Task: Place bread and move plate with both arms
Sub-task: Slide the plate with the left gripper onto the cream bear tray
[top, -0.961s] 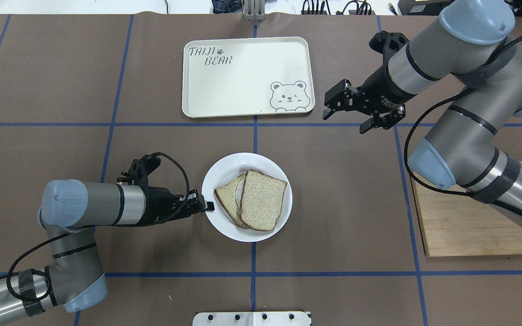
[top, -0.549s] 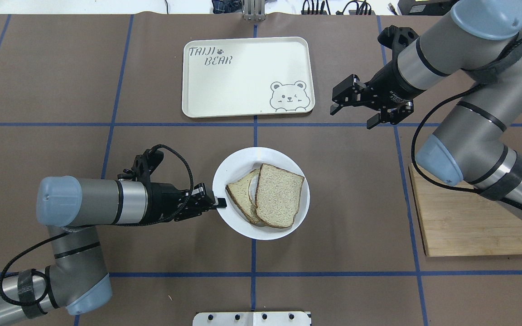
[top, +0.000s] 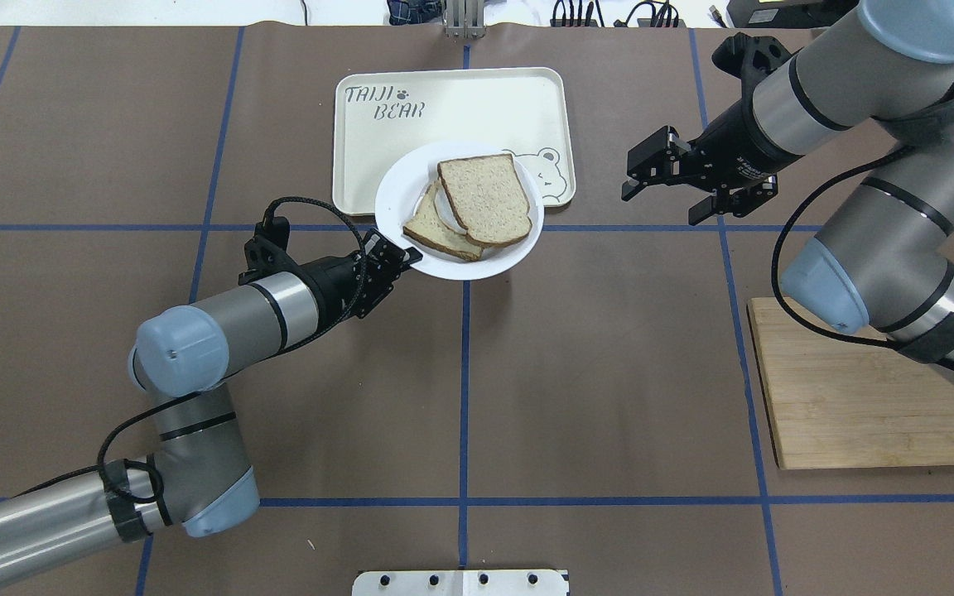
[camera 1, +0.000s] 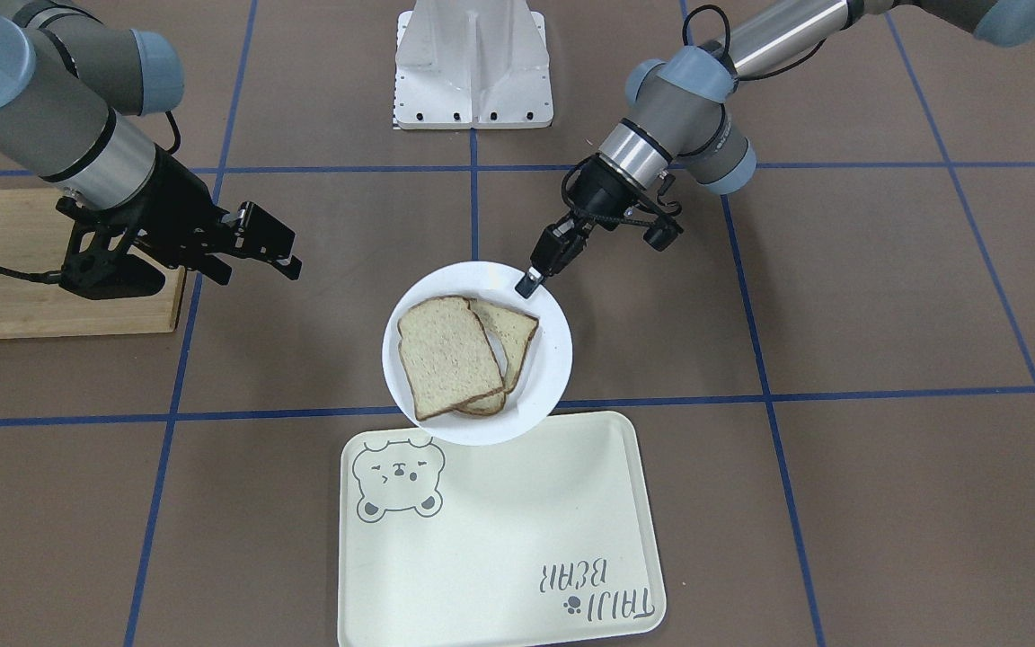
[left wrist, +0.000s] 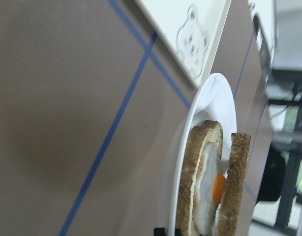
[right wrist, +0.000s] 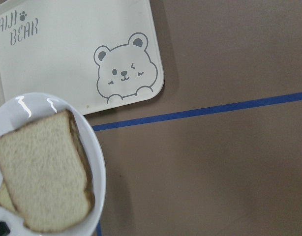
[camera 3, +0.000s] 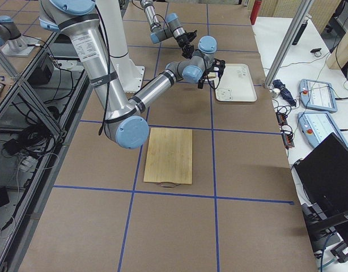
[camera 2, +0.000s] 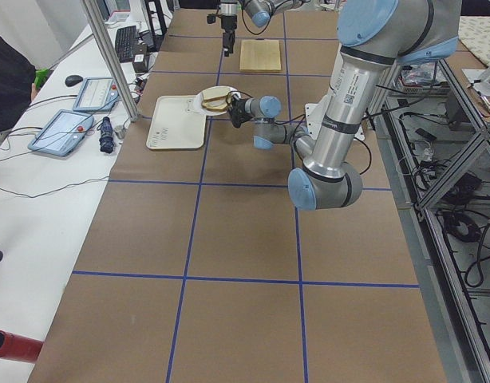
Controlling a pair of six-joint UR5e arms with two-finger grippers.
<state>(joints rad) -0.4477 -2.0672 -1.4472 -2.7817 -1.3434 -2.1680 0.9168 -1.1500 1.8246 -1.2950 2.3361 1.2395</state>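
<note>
The white plate (top: 518, 240) is held above the table, overlapping the front edge of the bear-print tray (top: 444, 108). On it the plain bread slice (top: 484, 199) lies half over a second slice topped with egg (top: 431, 225). My left gripper (top: 407, 255) is shut on the plate's near-left rim; it also shows in the front view (camera 1: 528, 283). My right gripper (top: 661, 205) is open and empty, to the right of the tray and off the plate. The left wrist view shows the plate's rim (left wrist: 215, 98), the bread (left wrist: 239, 187) and the egg slice (left wrist: 202, 187) edge-on.
A bamboo cutting board (top: 858, 397) lies at the right under my right arm. The tray (camera 1: 499, 521) holds nothing but the plate's overhanging edge. Blue tape lines cross the brown table cover.
My left gripper has carried the plate with both slices forward, from the table's middle to the tray's front edge. My right gripper has drawn back a little to the right, still open.
</note>
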